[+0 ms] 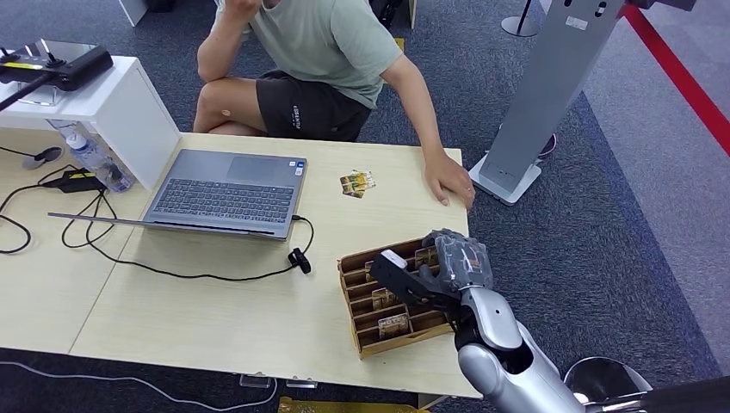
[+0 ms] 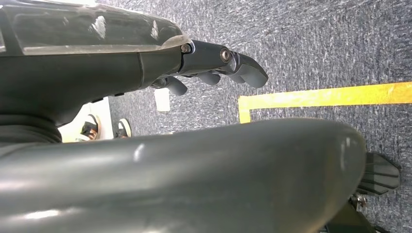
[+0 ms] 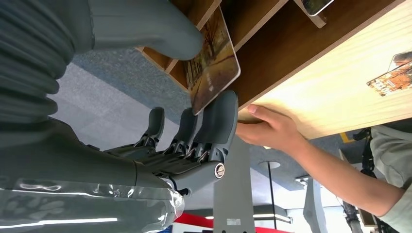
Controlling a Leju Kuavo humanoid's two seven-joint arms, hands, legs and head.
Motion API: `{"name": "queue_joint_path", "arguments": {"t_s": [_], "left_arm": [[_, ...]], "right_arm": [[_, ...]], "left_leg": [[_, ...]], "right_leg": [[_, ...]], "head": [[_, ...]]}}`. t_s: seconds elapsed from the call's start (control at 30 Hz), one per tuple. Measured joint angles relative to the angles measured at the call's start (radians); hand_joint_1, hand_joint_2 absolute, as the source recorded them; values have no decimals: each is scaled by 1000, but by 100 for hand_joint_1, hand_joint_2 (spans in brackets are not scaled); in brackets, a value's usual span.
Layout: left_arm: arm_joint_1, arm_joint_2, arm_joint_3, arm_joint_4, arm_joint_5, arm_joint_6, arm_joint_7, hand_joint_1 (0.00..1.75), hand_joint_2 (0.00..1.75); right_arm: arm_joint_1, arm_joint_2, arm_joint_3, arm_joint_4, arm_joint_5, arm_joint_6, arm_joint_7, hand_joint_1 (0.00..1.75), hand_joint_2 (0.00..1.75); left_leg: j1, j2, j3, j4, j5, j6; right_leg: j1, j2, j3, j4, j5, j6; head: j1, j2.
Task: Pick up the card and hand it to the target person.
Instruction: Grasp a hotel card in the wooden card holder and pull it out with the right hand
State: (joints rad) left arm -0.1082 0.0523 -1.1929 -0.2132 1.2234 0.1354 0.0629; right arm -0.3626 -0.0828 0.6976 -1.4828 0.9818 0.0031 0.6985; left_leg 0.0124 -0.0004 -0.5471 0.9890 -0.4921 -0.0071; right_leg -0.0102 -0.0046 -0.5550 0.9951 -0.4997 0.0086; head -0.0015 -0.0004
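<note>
Light wood table point(image 1: 215, 318) on dark blue-grey carpet point(image 1: 603, 224); table's right edge runs just past the card rack, open carpet beyond toward 3 o'clock. Near edge at 6 o'clock, a white cable point(image 1: 129, 379) trails on the floor below it.

Right hand point(image 1: 448, 267) sits over the right end of the wooden rack point(image 1: 392, 297), near the table's right corner. In the right wrist view the thumb point(image 3: 160, 34) and fingers point(image 3: 218, 121) pinch a card point(image 3: 214, 63) from both faces, card partly in its slot, lower part hidden. Card: glossy, rounded corners, orange-brown picture print. More cards point(image 1: 393, 324) stand in other rack slots.

Left hand point(image 2: 218, 65): left wrist view shows it over carpet with a yellow floor line point(image 2: 330, 94); fingers curled loosely, nothing in them.

Mid table at 10 o'clock from the rack: open grey laptop point(image 1: 228, 194), black cable point(image 1: 215, 271) looping to a small plug. Loose cards point(image 1: 357, 182) lie at 12 o'clock from the rack, well apart from it. Person's hand point(image 1: 449, 181) rests flat on the table's far right corner, near the rack's far end, apart from the robot hand.

Far left: white box point(image 1: 112, 112) with a black device point(image 1: 60, 64) on top, bottle point(image 1: 95, 159) beside it, black cords point(image 1: 34, 198).

Far: person point(image 1: 318, 52) in a green shirt and dark shorts seated at the far edge. Grey stand point(image 1: 551, 95) on the carpet at 1 o'clock, red strip point(image 1: 680, 77) on the floor beyond. Open floor between stand and table corner.
</note>
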Motion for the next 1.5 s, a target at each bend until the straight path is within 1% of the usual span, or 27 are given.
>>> {"name": "queue_joint_path", "arguments": {"t_s": [0.1,0.2,0.33,0.53,0.63,0.77,0.93,1.0,1.5], "left_arm": [[0,0,0,0,0,0,1,0,0],[0,0,0,0,-1,0,4,0,0],[0,0,0,0,-1,0,5,0,0],[0,0,0,0,-2,0,5,0,0],[0,0,0,0,-2,0,5,0,0],[0,0,0,0,-2,0,5,0,0],[0,0,0,0,-3,-2,4,0,0],[0,0,0,0,-5,-2,2,0,0],[0,0,-1,0,-21,10,5,0,0]], "right_arm": [[3,0,0,0,2,-1,0,100,175],[7,0,-1,0,4,0,0,93,175],[10,0,-1,0,6,4,0,89,175],[12,0,-1,0,11,5,0,93,175],[13,0,-1,0,12,5,0,102,175],[13,0,-1,0,12,5,0,135,175],[13,0,-2,0,12,5,0,151,175],[13,0,-3,-1,12,5,0,154,175],[15,-1,-10,-4,20,-2,-5,154,175]], "left_leg": [[0,0,0,0,0,0],[0,0,0,0,0,0],[0,0,0,0,0,0],[0,0,0,0,0,0],[0,0,0,0,0,0],[0,0,0,0,0,0],[0,0,0,0,0,0],[0,0,0,0,0,0],[0,0,1,0,0,0]], "right_leg": [[0,0,0,0,0,0],[0,0,0,0,0,0],[0,0,0,0,0,0],[0,0,0,0,0,0],[0,0,0,0,0,0],[0,0,0,0,0,0],[0,0,0,0,0,0],[0,0,0,0,0,0],[0,0,0,0,0,0]], "head": [[0,0],[0,0],[0,0],[0,0],[0,0],[0,0],[0,0],[0,0],[0,0]]}}
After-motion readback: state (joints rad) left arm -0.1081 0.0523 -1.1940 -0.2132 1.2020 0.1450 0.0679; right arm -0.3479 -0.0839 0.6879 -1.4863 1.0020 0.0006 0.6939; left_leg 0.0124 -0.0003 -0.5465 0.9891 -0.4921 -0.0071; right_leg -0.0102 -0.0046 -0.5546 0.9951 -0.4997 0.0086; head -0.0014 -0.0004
